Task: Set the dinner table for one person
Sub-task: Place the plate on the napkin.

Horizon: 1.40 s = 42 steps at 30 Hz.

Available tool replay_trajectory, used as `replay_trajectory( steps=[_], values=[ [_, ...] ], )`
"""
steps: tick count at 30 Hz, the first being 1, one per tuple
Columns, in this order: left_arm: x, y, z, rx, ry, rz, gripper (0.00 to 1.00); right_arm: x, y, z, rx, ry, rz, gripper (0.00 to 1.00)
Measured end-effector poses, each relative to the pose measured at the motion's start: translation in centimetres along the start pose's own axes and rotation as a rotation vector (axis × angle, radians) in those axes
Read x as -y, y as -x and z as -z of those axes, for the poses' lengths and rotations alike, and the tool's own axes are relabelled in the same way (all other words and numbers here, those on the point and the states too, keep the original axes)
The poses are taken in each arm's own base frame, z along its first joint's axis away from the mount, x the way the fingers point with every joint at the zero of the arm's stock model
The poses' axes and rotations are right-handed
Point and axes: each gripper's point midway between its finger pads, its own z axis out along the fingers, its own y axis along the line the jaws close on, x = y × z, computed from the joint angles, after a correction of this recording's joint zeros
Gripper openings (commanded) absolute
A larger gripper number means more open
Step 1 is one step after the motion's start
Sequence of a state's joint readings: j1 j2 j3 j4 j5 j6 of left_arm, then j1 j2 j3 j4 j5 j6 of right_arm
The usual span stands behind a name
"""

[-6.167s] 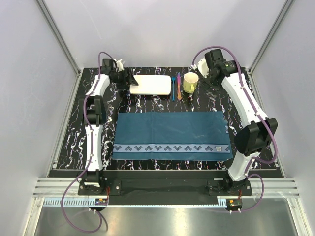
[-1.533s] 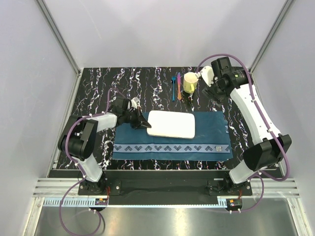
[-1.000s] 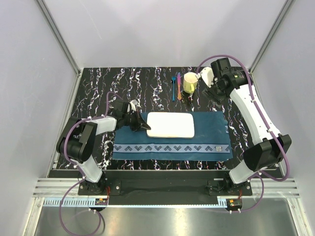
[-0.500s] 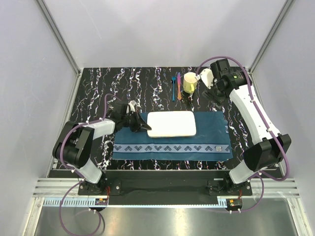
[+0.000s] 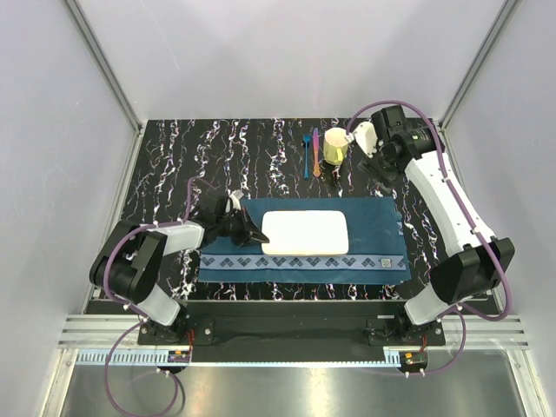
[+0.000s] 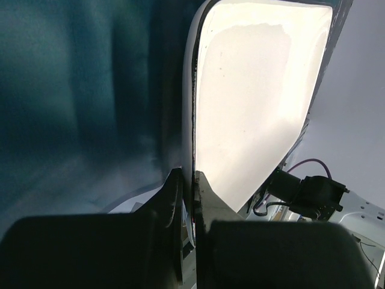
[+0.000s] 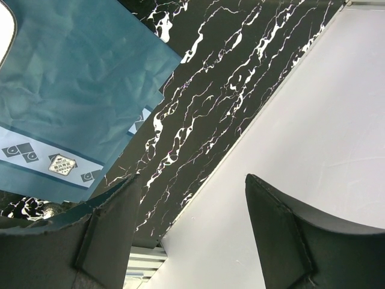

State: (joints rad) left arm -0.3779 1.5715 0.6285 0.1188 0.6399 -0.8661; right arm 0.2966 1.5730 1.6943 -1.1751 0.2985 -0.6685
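Left jaws clamp the white plate on the placemat — right jaws wide apart, empty.

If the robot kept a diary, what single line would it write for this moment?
left gripper: shut on plate edge | plate: on placemat | right gripper: open, empty, near cup | cutlery: beside cup

Pale grey walls, aluminium corner posts

Top camera looks down over the dinner table; 2 close wrist cameras share the placemat.
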Motion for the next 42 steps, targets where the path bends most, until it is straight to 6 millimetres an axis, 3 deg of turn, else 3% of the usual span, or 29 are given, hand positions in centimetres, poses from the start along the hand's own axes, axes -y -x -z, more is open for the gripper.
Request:
replay_trajectory(
  steps=[12, 42],
  values=[
    [-1.0, -0.7, 0.0, 0.002, 0.023, 0.038, 0.00, 0.5, -0.4, 1.3, 0.021, -0.030, -0.011, 0.77],
    [-0.8, -0.2, -1.9, -0.098, 0.006, -0.004, 0.00, 0.1, -1.0, 0.6, -0.009, -0.025, -0.002, 0.77]
  ],
)
